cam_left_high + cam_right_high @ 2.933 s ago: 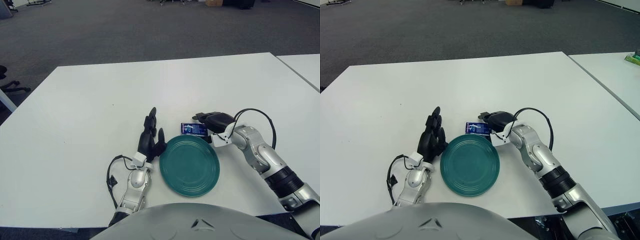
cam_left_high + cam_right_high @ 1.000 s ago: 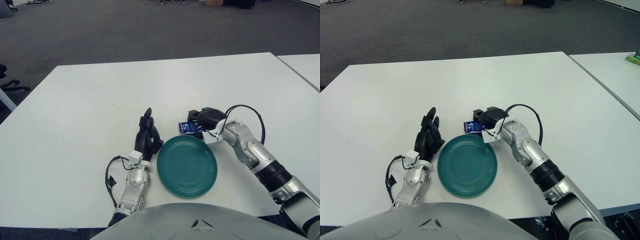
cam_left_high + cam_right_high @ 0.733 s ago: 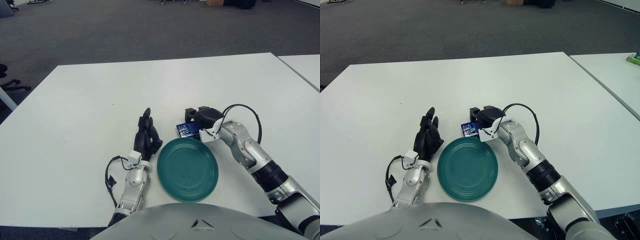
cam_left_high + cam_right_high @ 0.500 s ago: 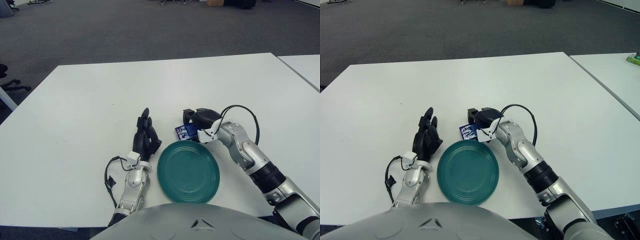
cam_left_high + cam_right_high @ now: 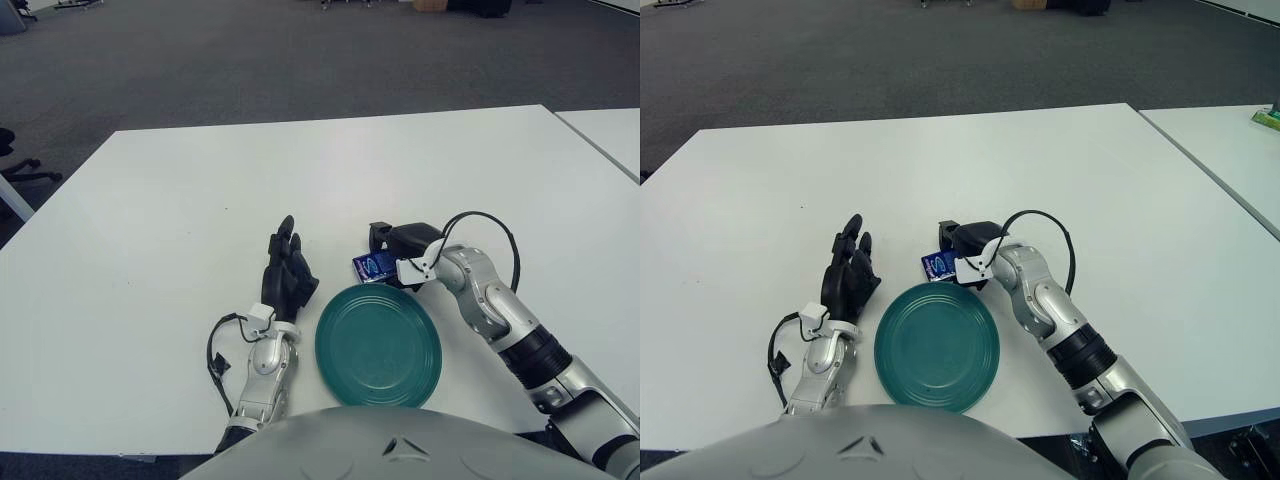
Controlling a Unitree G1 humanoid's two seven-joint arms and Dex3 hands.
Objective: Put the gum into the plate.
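The gum (image 5: 372, 266) is a small blue pack, just beyond the far rim of the teal plate (image 5: 325, 340), which lies on the white table near its front edge. My right hand (image 5: 388, 250) has its fingers curled around the gum's right side and holds it tilted. My left hand (image 5: 287, 275) is held above the table just left of the plate, fingers straight and spread, holding nothing. The plate holds nothing.
A second white table (image 5: 610, 130) stands to the right across a narrow gap, with a green object (image 5: 1268, 118) on it. Grey carpet lies beyond the table's far edge. My torso covers the bottom of the view.
My right hand closed on the gum and shifted it a little left, tilting it up off the table. My left hand slid slightly left and back. The plate slid slightly toward me.
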